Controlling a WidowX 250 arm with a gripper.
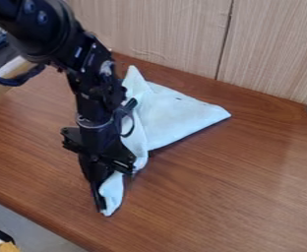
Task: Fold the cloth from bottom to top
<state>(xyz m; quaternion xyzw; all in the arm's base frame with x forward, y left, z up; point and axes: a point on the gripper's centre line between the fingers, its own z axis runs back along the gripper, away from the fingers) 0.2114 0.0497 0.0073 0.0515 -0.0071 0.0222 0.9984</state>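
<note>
Camera view, from the left: the tool (pixel 102 202) points down at the near end of the pale blue cloth (pixel 176 115); I cannot tell how far open it is or whether it grips. The cloth spreads behind and right of the arm (pixel 94 101) across the surface (pixel 228 187), tapering to a right-hand corner.

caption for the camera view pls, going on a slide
Black WidowX 250 arm above a wood-grain tabletop, its tool at the near end of a pale blue cloth

The black arm (pixel 84 64) has rounded joints, screws (pixel 42 17) and dark cables (pixel 15 80).
</note>
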